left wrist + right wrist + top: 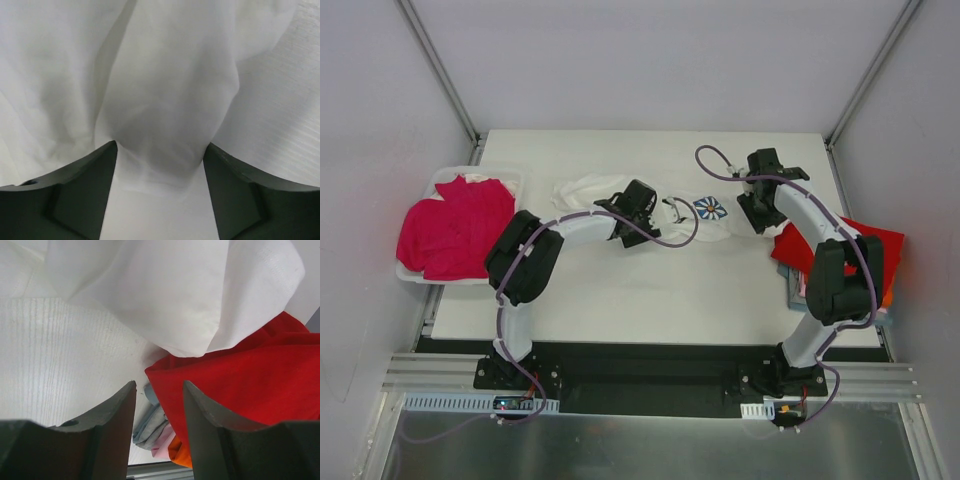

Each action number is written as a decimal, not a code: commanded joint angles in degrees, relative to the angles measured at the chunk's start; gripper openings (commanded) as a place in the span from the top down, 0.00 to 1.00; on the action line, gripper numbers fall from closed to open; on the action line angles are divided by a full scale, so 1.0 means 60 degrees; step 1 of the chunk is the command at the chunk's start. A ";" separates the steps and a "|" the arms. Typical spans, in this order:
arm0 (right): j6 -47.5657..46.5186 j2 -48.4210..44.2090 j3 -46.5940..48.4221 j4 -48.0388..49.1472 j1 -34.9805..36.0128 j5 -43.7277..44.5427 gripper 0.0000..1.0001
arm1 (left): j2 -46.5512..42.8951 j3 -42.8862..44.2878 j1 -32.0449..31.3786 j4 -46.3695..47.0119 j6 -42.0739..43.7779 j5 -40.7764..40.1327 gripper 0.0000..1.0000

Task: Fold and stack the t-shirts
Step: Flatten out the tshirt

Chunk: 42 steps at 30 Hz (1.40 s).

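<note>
**Spreading white tee between both arms, mid-table**

Lying across the middle of the table (650,290), the white tee (582,190) is stretched left to right and rumpled, with its blue daisy (709,208) face up near the right end.

Left gripper (642,203) is down on the tee's middle. In the left wrist view a bunched fold of white cloth fills the gap and touches both fingers (95,165). The jaws stand fairly wide around that fold; cannot tell if it is clamped or only touched.

Right gripper (760,210) is at the tee's right end, just left of the red tee (870,240). In the right wrist view its jaws are part-way apart with nothing between them. A white cloth edge hangs just beyond the tips and overlaps the red tee.

The red tee tops a stack at the table's right edge. Below it, light-blue (150,425), pink (162,442) and orange (180,452) cloth peek out.

Magenta tee (455,225) sits heaped in a white bin (415,272) at the left edge, spilling over the rim, well apart from both grippers.
</note>
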 commanded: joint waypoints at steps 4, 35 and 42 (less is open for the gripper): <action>0.0005 -0.0669 -0.0028 -0.0143 0.0019 -0.0121 0.55 | 0.0325 0.0247 -0.0032 -0.0232 0.0041 -0.0200 0.66; 0.0283 -0.1343 -0.1200 -0.0244 0.0020 -0.0662 0.58 | -0.6077 -0.0398 -0.0032 -0.0819 0.0422 -0.2530 1.00; 0.0283 -0.1636 -0.1360 -0.0744 0.0531 -0.1439 0.57 | -0.5463 0.0056 0.0012 -0.0819 0.0583 -0.2647 1.00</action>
